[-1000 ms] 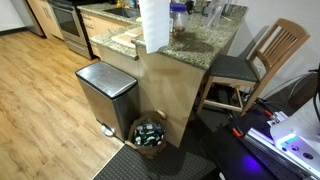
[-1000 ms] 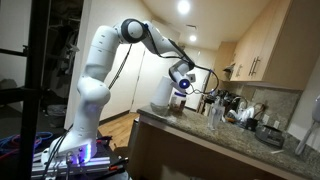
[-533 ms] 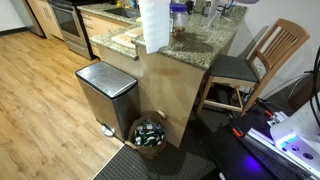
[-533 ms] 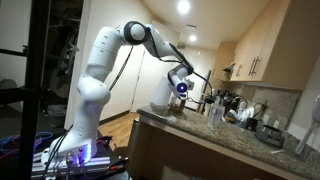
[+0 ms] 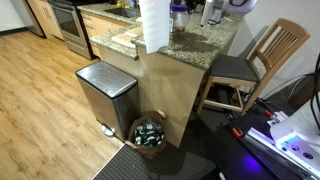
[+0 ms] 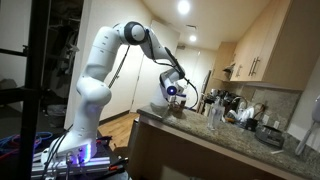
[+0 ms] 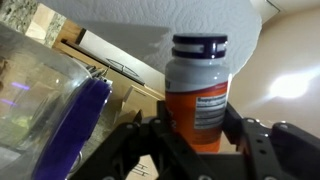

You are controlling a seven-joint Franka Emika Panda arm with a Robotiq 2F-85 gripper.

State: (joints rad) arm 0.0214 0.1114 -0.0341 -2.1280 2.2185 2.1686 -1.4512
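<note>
1. My jaws are about half open. My fingers (image 7: 262, 145) stand on either side of the lower body of a bottle (image 7: 197, 95). The pads hold it.
2. The bottle lies straight ahead of me, in the middle of the wrist view. Its long axis is nearer level than upright, and my jaws meet it from the side, across this axis.
3. In an exterior view the bottle (image 5: 178, 28) is held above the worktop (image 5: 205, 45), just beside a paper towel roll (image 5: 154, 22). I come in from the side away from the roll.
4. The bottle is round and smooth, probably plastic. It has an orange-brown body, a white printed label and a dark blue screw cap (image 7: 200, 47).
5. Behind it the paper towel roll (image 7: 120, 20) fills the background; it is white and soft, with a fine embossed texture.
6. At one side of the wrist view there is a clear glass vessel (image 7: 35, 95) with a purple piece (image 7: 85, 120) on it. It is near the bottle and seems not to touch it.
7. The worktop is speckled stone, hard and polished.
</note>
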